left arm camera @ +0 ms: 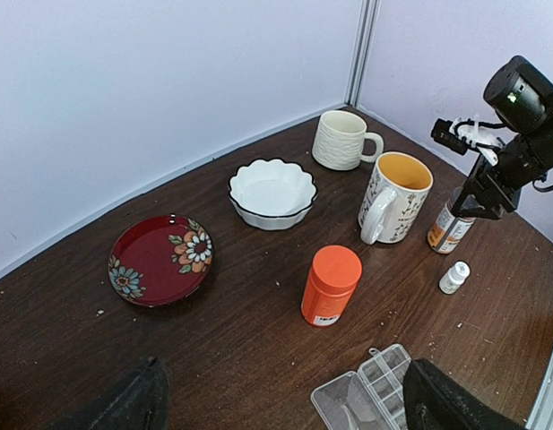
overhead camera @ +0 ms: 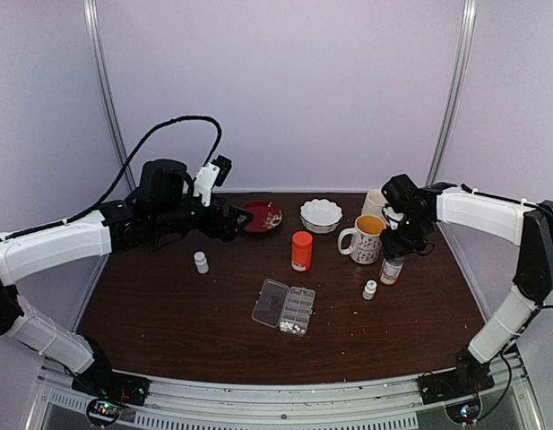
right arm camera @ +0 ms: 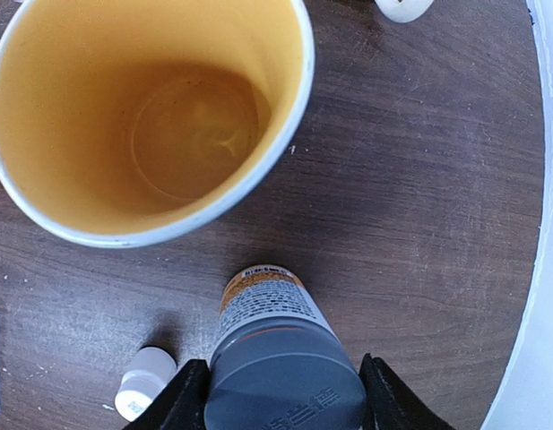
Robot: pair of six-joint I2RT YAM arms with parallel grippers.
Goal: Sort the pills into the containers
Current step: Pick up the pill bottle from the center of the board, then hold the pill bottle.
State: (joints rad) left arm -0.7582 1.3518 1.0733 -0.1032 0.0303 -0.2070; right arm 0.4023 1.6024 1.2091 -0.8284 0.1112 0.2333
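My right claw (right arm camera: 285, 396) grasps the grey-capped bottle (right arm camera: 258, 300), one finger against each side of the cap. The bottle stands upright on the tabletop (right arm camera: 428, 197). How firm the hold is, I cannot judge. My left claw (left arm camera: 284, 376) hangs released, jaws wide, well apart from all this and above the far left of the tabletop.

The hold sits high, on the cap alone. If that round cap is slick, the bottle could swing or slide out as I lift, and I expect it would then fall toward the yellow-lined mug (right arm camera: 151, 116) just beside it. The small white bottle (right arm camera: 143, 383) stands near too, and a careless sweep would bowl it over.

The pill organizer (overhead camera: 285, 306) lies open mid-tabletop, with a few pills (overhead camera: 291, 329) in its near cells. It looks light, so a nudge from the bottle or a finger could shove it and scatter them. The cap is on and I cannot see what is inside. Tipping too fast once it is open would likely send tablets rolling past the cells.
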